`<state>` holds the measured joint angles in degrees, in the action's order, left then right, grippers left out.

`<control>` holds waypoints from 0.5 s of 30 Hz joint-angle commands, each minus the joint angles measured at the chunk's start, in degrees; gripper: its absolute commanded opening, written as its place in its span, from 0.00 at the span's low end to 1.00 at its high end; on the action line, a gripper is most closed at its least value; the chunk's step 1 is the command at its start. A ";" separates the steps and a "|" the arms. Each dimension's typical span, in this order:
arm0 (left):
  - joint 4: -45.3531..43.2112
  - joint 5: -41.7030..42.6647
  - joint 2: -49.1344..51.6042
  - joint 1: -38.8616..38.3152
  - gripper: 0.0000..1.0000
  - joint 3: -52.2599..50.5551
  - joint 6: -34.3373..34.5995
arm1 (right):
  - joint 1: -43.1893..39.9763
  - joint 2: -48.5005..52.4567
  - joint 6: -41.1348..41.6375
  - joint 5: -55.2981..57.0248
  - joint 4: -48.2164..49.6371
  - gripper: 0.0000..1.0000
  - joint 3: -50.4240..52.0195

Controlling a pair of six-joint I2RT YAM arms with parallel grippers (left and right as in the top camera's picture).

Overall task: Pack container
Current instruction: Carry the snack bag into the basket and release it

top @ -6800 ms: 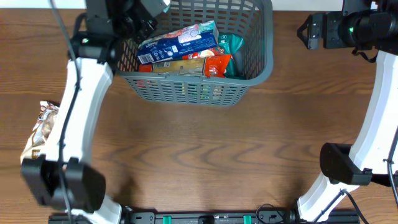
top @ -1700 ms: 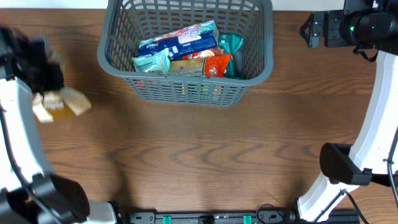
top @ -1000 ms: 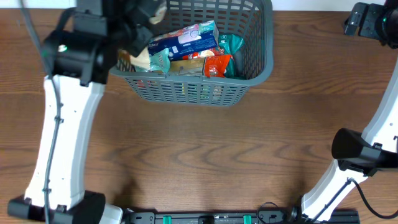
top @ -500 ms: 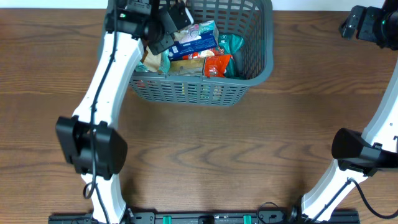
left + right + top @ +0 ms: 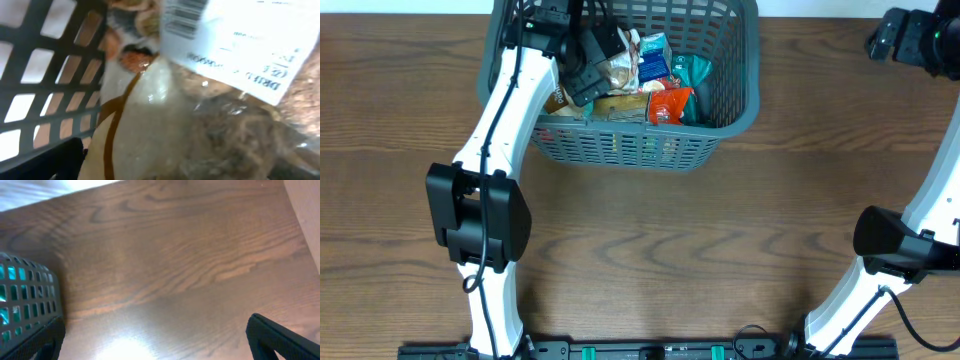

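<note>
The container (image 5: 620, 150) is sitting on the brown table (image 5: 640, 250), and it is already holding a heap of snacks. A blue packet (image 5: 655, 58), a green packet (image 5: 694, 70) and an orange packet (image 5: 670, 103) are lying inside the container.

The left gripper (image 5: 588, 52) is hanging just over the left part of the container. A clear packet with brown bits (image 5: 620, 68) is lying right under it, on top of the others. The left gripper is letting go of that packet.

The right gripper (image 5: 155, 342) is hanging well off to the right of the container. Its fingers are spreading wide and nothing is between them.

No packets are showing on the table around the container, so I am guessing the packing is nearly finished. The left arm is only needing to lift out of the container.
</note>
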<state>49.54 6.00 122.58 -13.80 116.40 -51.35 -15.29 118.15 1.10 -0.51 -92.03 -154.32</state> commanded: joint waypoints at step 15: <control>1.40 -6.34 -25.46 6.03 0.99 1.07 18.03 | 9.75 -0.24 -9.73 -5.20 18.25 0.99 -0.33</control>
<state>49.32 0.93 99.81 -7.92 116.57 -36.45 -5.56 118.15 -8.27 -5.76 -72.88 -154.32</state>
